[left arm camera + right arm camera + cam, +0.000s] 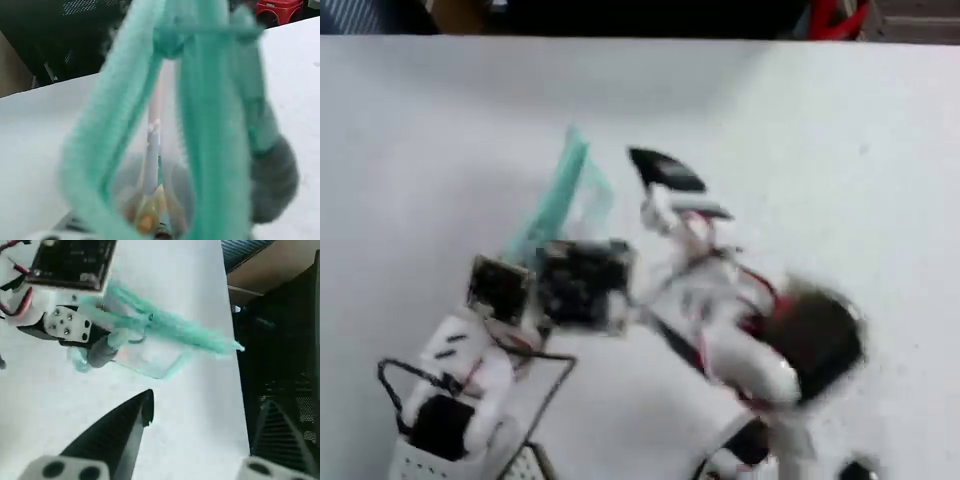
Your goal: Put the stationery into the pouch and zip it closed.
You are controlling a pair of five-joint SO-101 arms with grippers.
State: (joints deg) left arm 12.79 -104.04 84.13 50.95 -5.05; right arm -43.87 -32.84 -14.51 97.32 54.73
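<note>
The left gripper [101,347] is clamped on the near end of the teal pouch [565,195], whose mouth gapes with a pen [151,155] inside, so filling looks done (other stationery I cannot make out) and zipping is the step in hand. The right gripper [207,410], spread wide and empty just beside the pouch, would need to catch the zip pull and draw it along. The pouch's long axis runs from the left gripper toward the far edge of the table [840,130].
</note>
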